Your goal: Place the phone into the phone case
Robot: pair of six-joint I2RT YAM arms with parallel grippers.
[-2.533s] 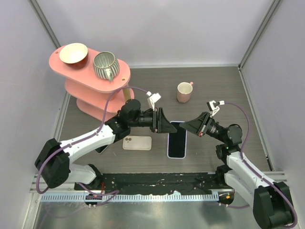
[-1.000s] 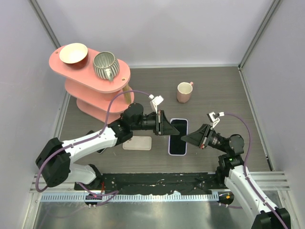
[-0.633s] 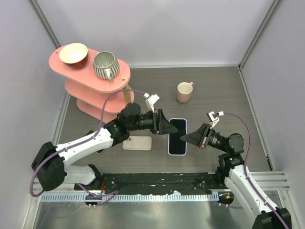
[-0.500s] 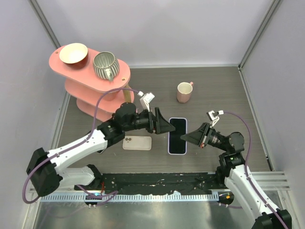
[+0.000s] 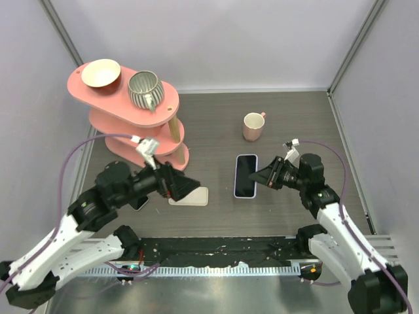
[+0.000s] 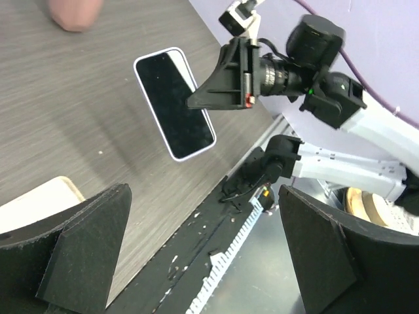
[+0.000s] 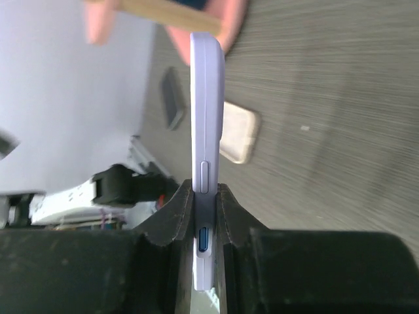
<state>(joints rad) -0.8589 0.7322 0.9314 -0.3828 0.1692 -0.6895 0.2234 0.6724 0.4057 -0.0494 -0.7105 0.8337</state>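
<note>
The phone (image 5: 245,174), black screen with a lavender rim, hangs a little above the table, and my right gripper (image 5: 265,176) is shut on its right edge. In the right wrist view the phone (image 7: 207,124) stands edge-on, pinched in that gripper (image 7: 204,196). The left wrist view has the phone (image 6: 173,103) held off to the side. The beige phone case (image 5: 195,196) lies flat on the table, partly under my left gripper (image 5: 190,186). That gripper (image 6: 201,190) is open and holds nothing, well left of the phone. A corner of the case (image 6: 39,203) shows there.
A pink three-tier shelf (image 5: 157,119) at the back left carries a bowl (image 5: 101,72) and a ribbed grey cup (image 5: 145,89). A pink mug (image 5: 253,125) stands behind the phone. A small dark object (image 5: 139,204) lies left of the case.
My left gripper has opened, let go of the phone and drawn back left over the case. The right gripper keeps the phone and has shifted it slightly away from the near edge.
</note>
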